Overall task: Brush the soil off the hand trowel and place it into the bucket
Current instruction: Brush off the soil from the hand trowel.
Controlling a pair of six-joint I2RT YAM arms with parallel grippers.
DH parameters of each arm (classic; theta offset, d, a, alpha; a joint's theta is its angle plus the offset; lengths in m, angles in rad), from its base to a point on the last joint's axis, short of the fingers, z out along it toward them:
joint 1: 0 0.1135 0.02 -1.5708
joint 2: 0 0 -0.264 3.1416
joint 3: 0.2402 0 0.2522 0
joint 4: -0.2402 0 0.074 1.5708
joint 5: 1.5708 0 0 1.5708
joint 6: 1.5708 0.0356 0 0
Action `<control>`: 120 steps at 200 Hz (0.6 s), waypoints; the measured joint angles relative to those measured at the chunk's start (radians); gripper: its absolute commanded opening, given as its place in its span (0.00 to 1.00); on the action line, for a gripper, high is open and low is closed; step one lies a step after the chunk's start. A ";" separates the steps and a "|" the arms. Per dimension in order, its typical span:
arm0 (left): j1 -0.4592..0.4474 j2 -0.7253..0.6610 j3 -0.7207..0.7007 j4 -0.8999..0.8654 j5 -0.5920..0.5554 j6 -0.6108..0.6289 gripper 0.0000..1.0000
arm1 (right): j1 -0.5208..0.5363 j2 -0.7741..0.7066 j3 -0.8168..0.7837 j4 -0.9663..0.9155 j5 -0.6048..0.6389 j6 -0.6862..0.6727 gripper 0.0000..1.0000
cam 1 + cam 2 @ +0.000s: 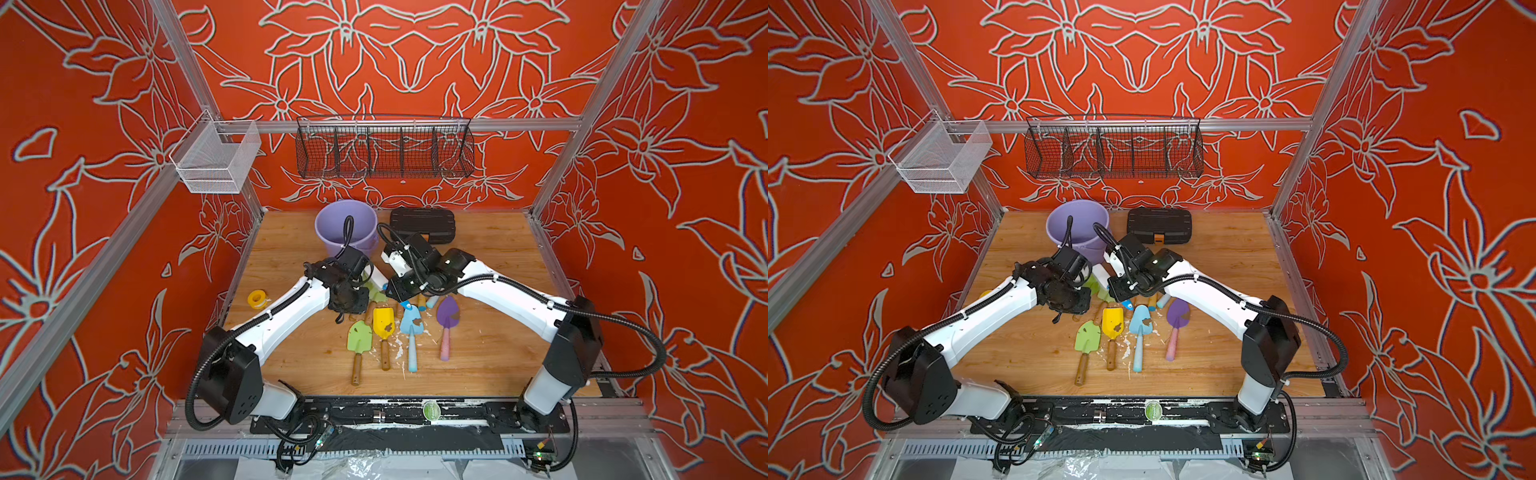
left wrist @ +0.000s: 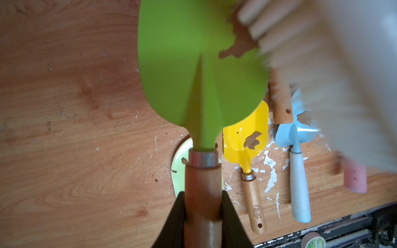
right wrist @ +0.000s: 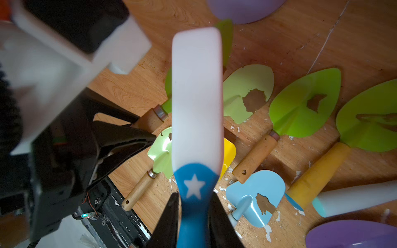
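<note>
While the left gripper clamps the green trowel by its wooden handle, the right gripper clamps the brush.
Blurred bristles touch the soil on the blade, over the desk; the bucket stands just beyond them.

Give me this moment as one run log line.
left gripper: shut on green trowel | right gripper: shut on brush | bristles at soil on blade | bucket: held trowel not in it
</note>
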 measured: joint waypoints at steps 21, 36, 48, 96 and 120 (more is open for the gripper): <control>0.000 -0.042 -0.015 -0.020 -0.031 -0.011 0.00 | 0.000 0.063 0.053 -0.019 0.005 -0.004 0.00; 0.000 -0.063 -0.017 -0.033 -0.054 -0.021 0.00 | 0.000 0.110 0.095 -0.030 0.006 -0.010 0.00; 0.000 -0.071 -0.021 -0.039 -0.071 -0.027 0.00 | 0.000 0.142 0.130 -0.041 0.013 -0.016 0.00; 0.014 -0.080 -0.060 -0.042 -0.088 -0.037 0.00 | 0.010 0.166 0.190 -0.047 0.074 -0.032 0.00; 0.030 -0.084 -0.079 -0.040 -0.078 -0.037 0.00 | 0.008 0.165 0.190 -0.044 0.092 -0.033 0.00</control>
